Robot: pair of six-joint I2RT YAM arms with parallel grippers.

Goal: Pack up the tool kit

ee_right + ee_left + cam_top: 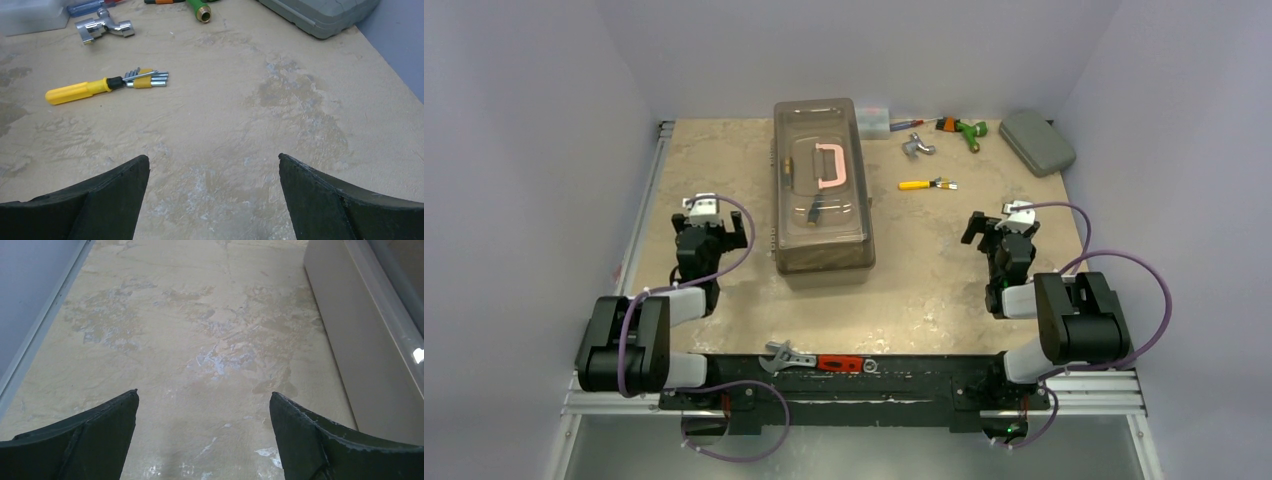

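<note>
At upper centre of the overhead view, the long translucent tan plastic toolbox (821,185) with a pink handle lies closed on the mottled beige bench (924,290), left hand (712,233) and right hand (1004,232) both spread and empty, so the slim yellow-handled screwdriver (80,90) could skid from a shallow pinch.
</note>
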